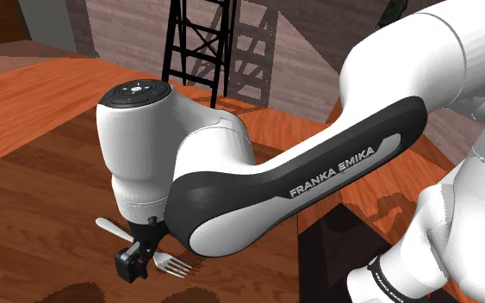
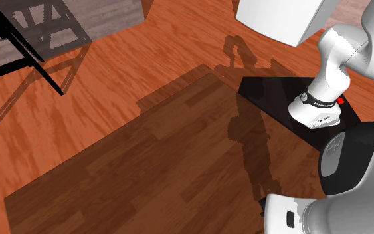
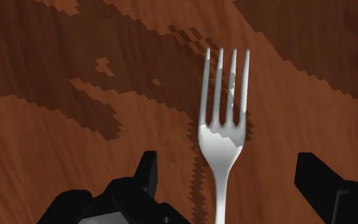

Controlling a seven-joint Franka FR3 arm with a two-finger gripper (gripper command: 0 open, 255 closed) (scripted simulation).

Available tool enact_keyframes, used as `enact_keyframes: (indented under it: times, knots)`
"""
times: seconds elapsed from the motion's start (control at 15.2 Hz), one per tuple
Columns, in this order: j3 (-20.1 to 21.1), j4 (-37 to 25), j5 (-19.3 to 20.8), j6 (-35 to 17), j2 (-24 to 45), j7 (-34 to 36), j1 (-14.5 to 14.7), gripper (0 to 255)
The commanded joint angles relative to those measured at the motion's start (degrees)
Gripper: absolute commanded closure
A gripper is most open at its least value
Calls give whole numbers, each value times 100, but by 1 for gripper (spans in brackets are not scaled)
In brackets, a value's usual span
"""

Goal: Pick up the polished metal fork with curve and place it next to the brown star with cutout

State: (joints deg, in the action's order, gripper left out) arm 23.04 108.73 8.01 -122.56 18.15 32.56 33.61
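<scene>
End effector (image 3: 225, 160) released, 2 fingers straddling the fork (image 3: 221, 141) on the surface (image 3: 56, 153); closure is best centred on the handle.

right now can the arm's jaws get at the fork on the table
Probably yes: the fork lies on the wooden table with its neck between the open jaws, untouched, and nothing else is in the way.
</scene>
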Motion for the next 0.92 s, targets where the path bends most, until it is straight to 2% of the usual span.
enact_keyframes:
  times: [0.0, 0.07, 0.33, 0.86]
  knots:
    - [0, 0, 0, 0, 0, 0, 0, 0]
    - [0, 0, 0, 0, 0, 0, 0, 0]
    - [57, -384, -156, 644, -285, -102, -36, 0]
    - [57, -384, -156, 644, -285, -103, -35, 0]
